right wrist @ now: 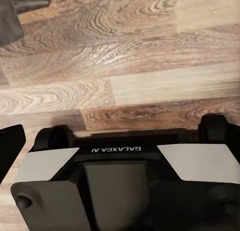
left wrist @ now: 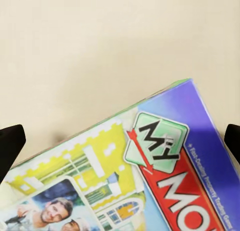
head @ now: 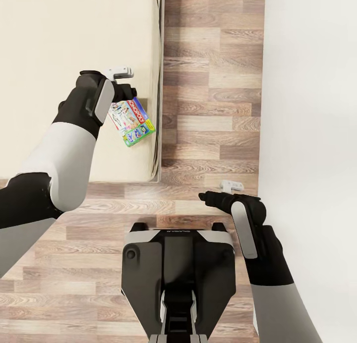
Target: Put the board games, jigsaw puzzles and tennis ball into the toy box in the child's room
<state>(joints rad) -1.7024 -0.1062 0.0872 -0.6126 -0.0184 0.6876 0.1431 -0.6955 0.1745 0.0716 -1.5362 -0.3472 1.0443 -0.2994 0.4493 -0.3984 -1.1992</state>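
Note:
One board game (head: 133, 123), a printed Monopoly box with a blue and red title strip, lies askew on the beige bed (head: 59, 35) close to its right edge. My left gripper (head: 125, 96) hangs right over the box's upper end. In the left wrist view the box (left wrist: 150, 181) looms close, and the black fingertips (left wrist: 10, 143) stand wide apart at either side, open, with the box between and below them. My right gripper (head: 204, 197) hovers open over the wood floor beside my base, with nothing in it; one fingertip (right wrist: 10, 151) shows in the right wrist view.
The bed's corner (head: 156, 177) ends just ahead of my base (head: 178, 263). A strip of wood-plank floor (head: 213, 85) runs between the bed and a white wall (head: 307, 135) on the right. The right wrist view looks down at my base (right wrist: 115, 191).

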